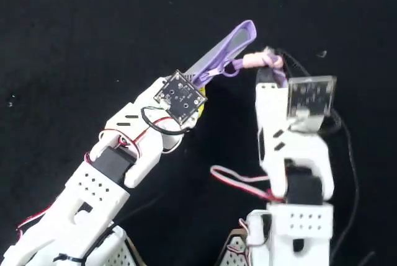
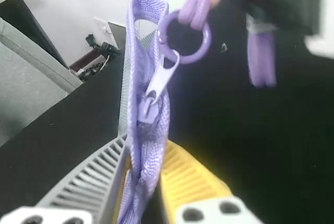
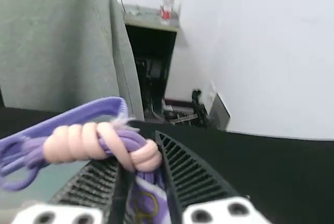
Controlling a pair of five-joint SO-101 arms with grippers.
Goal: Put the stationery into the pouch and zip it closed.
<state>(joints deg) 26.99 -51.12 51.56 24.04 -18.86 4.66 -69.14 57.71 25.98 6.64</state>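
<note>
I see black table cover [image 1: 62, 49] across work area. Grey upholstered panel [image 3: 52, 41] beyond far edge. Dark shelf unit [image 3: 151, 51] beside it, red-capped bottle [image 3: 166, 3] on top. Cable tangle [image 3: 180, 112] at foot of white wall [image 3: 271, 51]. Wall socket [image 2: 102, 25] nearby.

The pouch [image 2: 142, 130] is edged in matt, woven purple cloth tape; its zip pull [image 2: 162, 80] is finished like smooth painted metal, and the ring [image 2: 187, 40] through it looks like glossy plastic. The purple strap [image 3: 121, 141] is wound with a smooth, rubbery-looking pink cord [image 3: 70, 143]. The fingers [image 2: 182, 174] of the left gripper [image 2: 143, 151] and those of the right gripper [image 3: 133, 156] are moulded in ribbed matt plastic, and the table [image 1: 74, 43] is covered with a matt black, cloth-like surface.
</note>
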